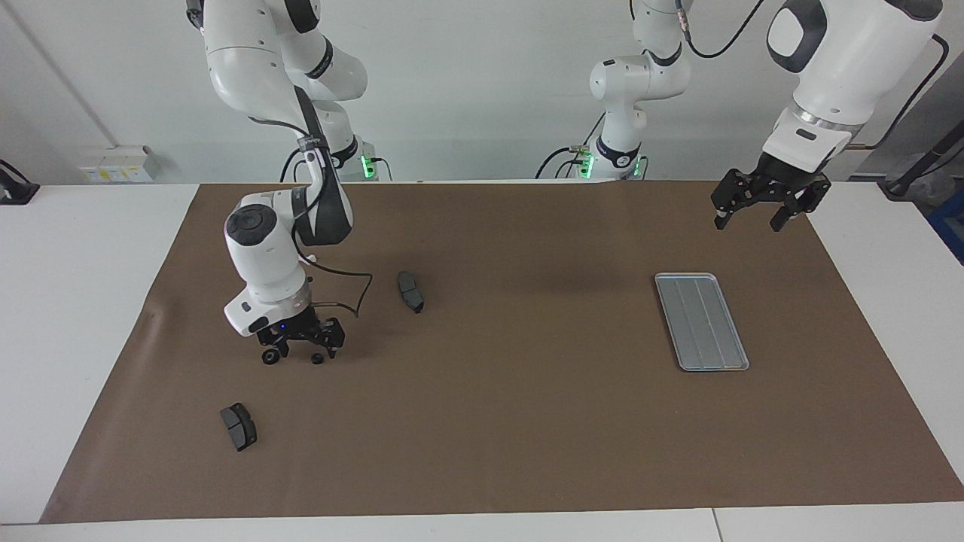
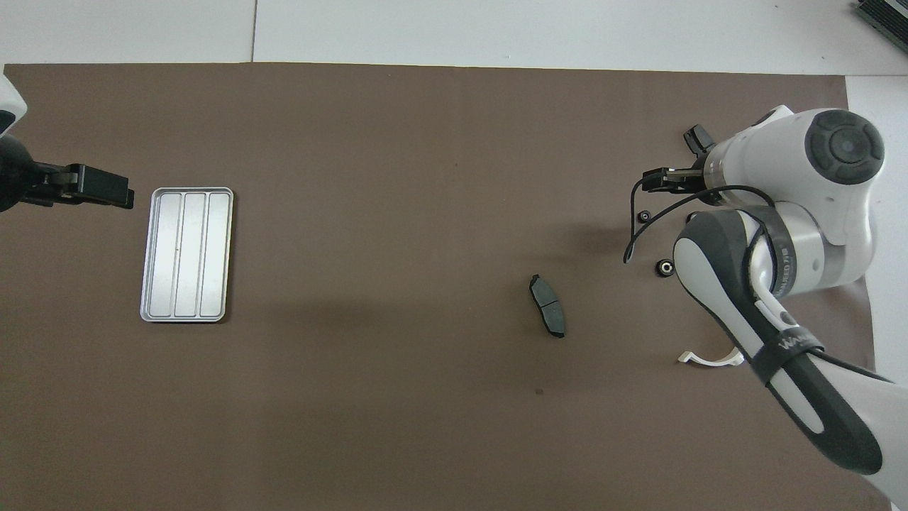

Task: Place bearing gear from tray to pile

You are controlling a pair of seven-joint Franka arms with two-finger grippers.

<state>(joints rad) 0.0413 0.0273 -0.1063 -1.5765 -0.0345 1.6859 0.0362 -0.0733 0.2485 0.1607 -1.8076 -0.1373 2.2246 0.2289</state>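
Note:
Three small black bearing gears lie close together on the brown mat, at the right arm's end of the table. My right gripper (image 1: pixel 303 346) hangs open just over them and holds nothing. The silver-grey ridged tray (image 1: pixel 702 321) (image 2: pixel 186 254) lies at the left arm's end with nothing in it. My left gripper (image 1: pixel 761 209) (image 2: pixel 99 188) waits open in the air over the mat's edge, beside the tray.
A dark brake pad (image 1: pixel 410 291) (image 2: pixel 547 305) lies on the mat toward the middle. A second pad (image 1: pixel 239 426) lies farther from the robots than the gears. The right arm's black cable (image 1: pixel 354 290) loops down near the gripper.

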